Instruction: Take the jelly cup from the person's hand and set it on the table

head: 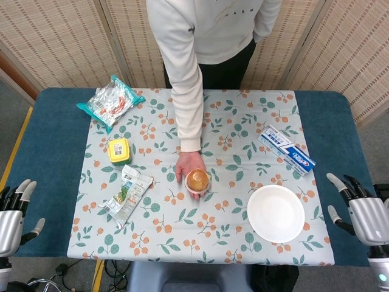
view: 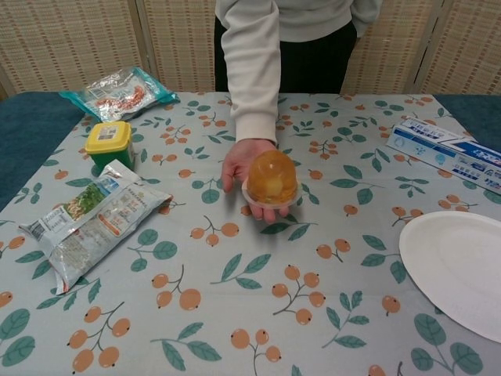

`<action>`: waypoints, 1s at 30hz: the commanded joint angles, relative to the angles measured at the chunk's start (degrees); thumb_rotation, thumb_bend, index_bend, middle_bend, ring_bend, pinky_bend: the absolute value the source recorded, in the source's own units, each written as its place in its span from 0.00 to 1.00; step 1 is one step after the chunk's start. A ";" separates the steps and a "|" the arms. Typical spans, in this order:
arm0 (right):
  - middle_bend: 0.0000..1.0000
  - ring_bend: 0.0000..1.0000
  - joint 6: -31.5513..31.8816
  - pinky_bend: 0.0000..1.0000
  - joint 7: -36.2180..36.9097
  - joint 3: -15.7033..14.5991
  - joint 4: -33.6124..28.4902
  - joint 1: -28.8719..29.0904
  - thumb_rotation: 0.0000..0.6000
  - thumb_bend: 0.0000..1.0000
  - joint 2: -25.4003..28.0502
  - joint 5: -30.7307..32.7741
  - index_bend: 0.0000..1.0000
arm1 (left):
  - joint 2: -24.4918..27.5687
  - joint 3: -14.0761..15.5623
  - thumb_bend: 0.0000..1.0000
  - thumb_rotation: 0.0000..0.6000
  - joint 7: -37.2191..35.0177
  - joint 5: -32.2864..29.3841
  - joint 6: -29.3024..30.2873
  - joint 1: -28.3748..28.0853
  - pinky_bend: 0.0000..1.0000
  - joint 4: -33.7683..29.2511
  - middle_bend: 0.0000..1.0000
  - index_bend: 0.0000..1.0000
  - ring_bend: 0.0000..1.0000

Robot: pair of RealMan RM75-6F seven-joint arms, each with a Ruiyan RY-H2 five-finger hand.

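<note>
An orange jelly cup (head: 197, 180) (view: 272, 178) with a white rim lies dome up on the person's open palm (view: 244, 168), held out over the middle of the floral tablecloth. My left hand (head: 13, 214) hovers off the table's front left corner, fingers spread, holding nothing. My right hand (head: 363, 215) is at the front right corner, fingers also apart and empty. Both hands are far from the cup and show only in the head view.
A white paper plate (head: 275, 213) lies front right, a blue-white toothpaste box (head: 287, 150) behind it. On the left are a yellow-lidded tub (head: 119, 149), a silver-white snack bag (head: 126, 194) and a teal packet (head: 109, 101). The person stands at the far edge.
</note>
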 commanded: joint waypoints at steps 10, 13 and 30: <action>0.21 0.13 -14.07 0.37 -7.82 2.86 -10.10 10.82 1.00 0.13 3.10 -1.28 0.09 | -0.27 0.16 0.28 1.00 -0.43 0.55 0.40 0.18 0.06 0.17 0.04 0.05 0.11; 0.19 0.13 -19.43 0.37 -9.37 4.15 -12.28 14.95 1.00 0.12 2.63 -0.05 0.04 | -0.27 0.27 0.28 1.00 -0.59 0.56 0.70 0.46 0.06 0.25 0.04 0.05 0.11; 0.17 0.11 -40.75 0.30 -19.56 10.10 -8.00 35.35 1.00 0.15 -10.26 15.62 0.04 | -0.33 0.62 0.28 1.00 -0.61 0.33 0.94 1.12 0.06 0.58 0.04 0.05 0.11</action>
